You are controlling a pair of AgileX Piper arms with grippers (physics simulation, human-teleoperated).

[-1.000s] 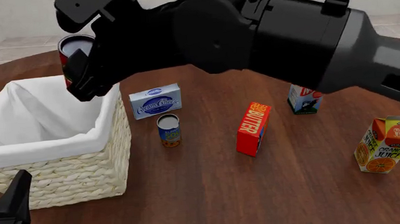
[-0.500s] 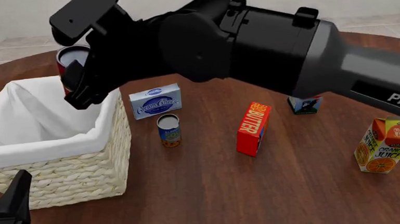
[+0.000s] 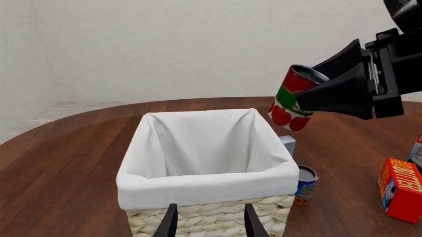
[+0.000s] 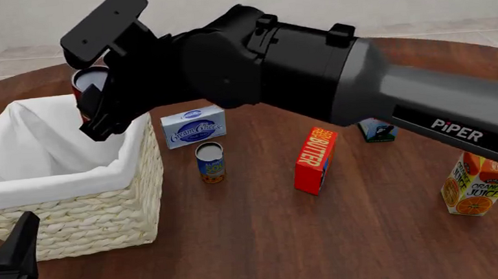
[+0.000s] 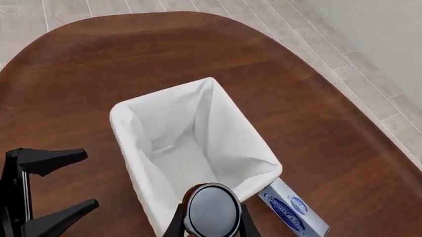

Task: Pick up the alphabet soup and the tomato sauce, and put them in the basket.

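The big brown bench (image 4: pixel 264 242) holds everything. The basket (image 4: pixel 80 214) sits on its left side, pale and woven, with a white cloth inside and nothing in it. The right gripper (image 4: pixel 99 100) is up in the air over the far right corner of the basket. Its jaws are clenched on the tomato sauce (image 3: pixel 293 98), one jaw on each side of the can. The can is tilted, with its dark top up, and it hangs just above the basket rim. The alphabet soup (image 4: pixel 209 162) stands upright on the bench, just to the right of the basket. The left gripper (image 3: pixel 209 224) is low beside the basket's near wall, jaws released and holding nothing.
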